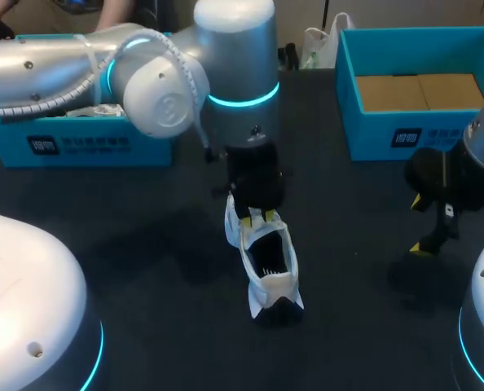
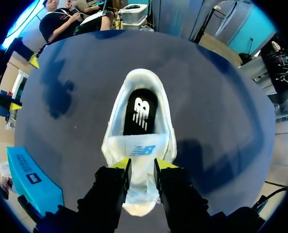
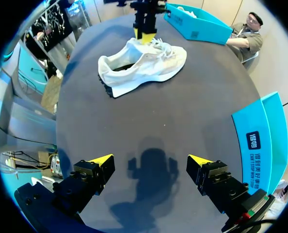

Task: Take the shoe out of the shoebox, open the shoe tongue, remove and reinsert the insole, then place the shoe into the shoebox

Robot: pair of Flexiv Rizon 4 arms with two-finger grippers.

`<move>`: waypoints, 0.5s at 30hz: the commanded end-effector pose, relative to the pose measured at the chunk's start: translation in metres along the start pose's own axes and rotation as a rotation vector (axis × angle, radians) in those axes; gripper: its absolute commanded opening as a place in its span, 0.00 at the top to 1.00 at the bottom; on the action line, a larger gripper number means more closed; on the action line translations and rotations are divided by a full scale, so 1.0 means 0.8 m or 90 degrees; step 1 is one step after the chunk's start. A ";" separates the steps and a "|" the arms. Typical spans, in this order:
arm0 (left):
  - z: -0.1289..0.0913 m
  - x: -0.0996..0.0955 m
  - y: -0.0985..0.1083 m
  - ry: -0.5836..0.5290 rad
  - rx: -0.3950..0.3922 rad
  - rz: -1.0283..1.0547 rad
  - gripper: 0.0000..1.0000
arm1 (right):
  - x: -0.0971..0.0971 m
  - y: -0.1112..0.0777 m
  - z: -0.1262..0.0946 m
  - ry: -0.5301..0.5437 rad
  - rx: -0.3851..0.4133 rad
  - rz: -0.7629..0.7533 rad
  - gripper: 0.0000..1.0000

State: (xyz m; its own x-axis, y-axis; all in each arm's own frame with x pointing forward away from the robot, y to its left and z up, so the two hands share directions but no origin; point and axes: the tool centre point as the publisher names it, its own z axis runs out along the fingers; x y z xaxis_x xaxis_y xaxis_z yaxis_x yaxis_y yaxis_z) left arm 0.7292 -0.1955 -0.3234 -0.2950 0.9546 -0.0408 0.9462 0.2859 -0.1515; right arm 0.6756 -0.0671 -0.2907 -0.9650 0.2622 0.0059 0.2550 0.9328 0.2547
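**Left gripper clamped on the tongue; toe partly hidden**

In the head view the left arm (image 1: 156, 69) covers the toe of the shoe (image 1: 268, 265) and part of the left box (image 1: 79, 147). The pale contents of that box are too blurred to name. In the left wrist view the tip of the toe shows between the black fingers. In the head view the right gripper (image 1: 425, 224) is partly cut off by the right edge of the picture, and only 2 yellow tips show clearly.

The shoe stands on its sole near the middle of the table (image 1: 144, 244), well apart from both boxes. Its heel points toward the robot. The left gripper (image 2: 142, 167) comes down on it from above. Its 2 fingers are pressed on the tongue (image 2: 143, 191) from both sides, just ahead of the shoe's opening. The dark insole (image 2: 140, 114) lies flat inside the shoe.

The right gripper (image 3: 151, 162) hangs above bare table, its fingers wide apart with nothing between them. The shoe lies well ahead of it. The right box (image 1: 421, 122) sits at the far right of the table, showing a brown floor.
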 end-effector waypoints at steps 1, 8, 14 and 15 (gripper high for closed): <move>0.027 -0.003 -0.009 0.009 0.011 0.007 0.70 | 0.001 0.001 0.001 -0.001 0.002 0.000 0.00; -0.002 0.002 -0.007 -0.014 0.008 0.008 0.70 | 0.001 0.001 0.001 -0.001 0.002 0.000 0.00; 0.026 -0.011 -0.018 0.001 0.009 0.011 0.70 | 0.001 0.001 0.001 -0.001 0.002 0.000 0.00; 0.034 -0.012 -0.020 0.009 0.012 0.010 0.70 | 0.001 0.001 0.001 -0.001 0.002 0.000 0.00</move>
State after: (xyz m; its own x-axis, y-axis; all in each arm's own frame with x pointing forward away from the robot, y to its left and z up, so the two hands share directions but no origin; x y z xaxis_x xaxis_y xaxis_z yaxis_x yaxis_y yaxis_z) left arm 0.7175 -0.2003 -0.3290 -0.2784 0.9594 -0.0453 0.9485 0.2672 -0.1700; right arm 0.6756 -0.0671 -0.2907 -0.9650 0.2621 0.0059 0.2549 0.9328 0.2546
